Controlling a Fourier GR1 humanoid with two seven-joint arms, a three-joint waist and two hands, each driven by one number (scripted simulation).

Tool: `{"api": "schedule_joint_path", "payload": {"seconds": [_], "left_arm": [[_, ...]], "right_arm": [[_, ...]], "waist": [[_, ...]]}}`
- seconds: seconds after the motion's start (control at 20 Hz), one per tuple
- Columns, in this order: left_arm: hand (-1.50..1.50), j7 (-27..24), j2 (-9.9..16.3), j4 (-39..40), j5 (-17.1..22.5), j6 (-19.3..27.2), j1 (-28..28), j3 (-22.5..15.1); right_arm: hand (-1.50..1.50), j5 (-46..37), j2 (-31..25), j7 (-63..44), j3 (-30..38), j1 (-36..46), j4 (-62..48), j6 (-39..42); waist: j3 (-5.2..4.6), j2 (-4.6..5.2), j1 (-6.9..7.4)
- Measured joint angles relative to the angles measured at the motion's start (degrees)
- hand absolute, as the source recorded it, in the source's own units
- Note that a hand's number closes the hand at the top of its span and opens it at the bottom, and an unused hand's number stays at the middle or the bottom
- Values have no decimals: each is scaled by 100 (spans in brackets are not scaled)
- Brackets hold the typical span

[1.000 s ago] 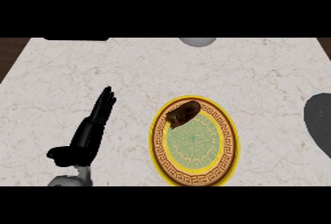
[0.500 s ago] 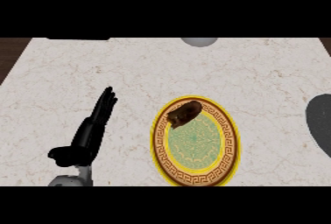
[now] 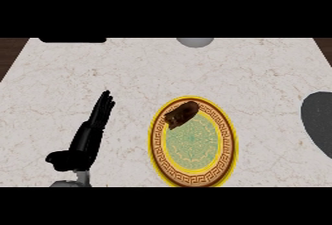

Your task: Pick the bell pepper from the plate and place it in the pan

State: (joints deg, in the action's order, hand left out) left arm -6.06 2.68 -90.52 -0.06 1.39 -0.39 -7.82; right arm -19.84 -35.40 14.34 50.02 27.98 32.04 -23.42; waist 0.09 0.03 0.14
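Marble counter [image 3: 130, 70] | dark, seemingly brown bell pepper [image 3: 182, 114] on plate [image 3: 224, 154] | left hand [image 3: 91, 132] flat, unclenched

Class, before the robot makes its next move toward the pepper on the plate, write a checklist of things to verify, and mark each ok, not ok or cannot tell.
1. Pepper on the plate, at its far left rim: ok.
2. Pepper free, nothing touching it: ok.
3. Left hand open, beside the plate: ok.
4. Pan in view, dark shape at right edge, partly cut off: ok.
5. Pan empty: cannot tell.
6. Right hand visible: not ok.
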Motion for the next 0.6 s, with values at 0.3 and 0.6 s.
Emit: {"api": "schedule_joint_path", "payload": {"seconds": [0.3,0.6], "left_arm": [[0,-14,17,-52,33,-7,71,76],[0,92,32,-137,-1,4,72,87]], "right_arm": [[-150,922,244,285,329,-788,744,1210],[-150,1555,840,206,321,-1914,2303,2279]], "waist": [[-15,-34,-101],[-20,-43,-141]]}}
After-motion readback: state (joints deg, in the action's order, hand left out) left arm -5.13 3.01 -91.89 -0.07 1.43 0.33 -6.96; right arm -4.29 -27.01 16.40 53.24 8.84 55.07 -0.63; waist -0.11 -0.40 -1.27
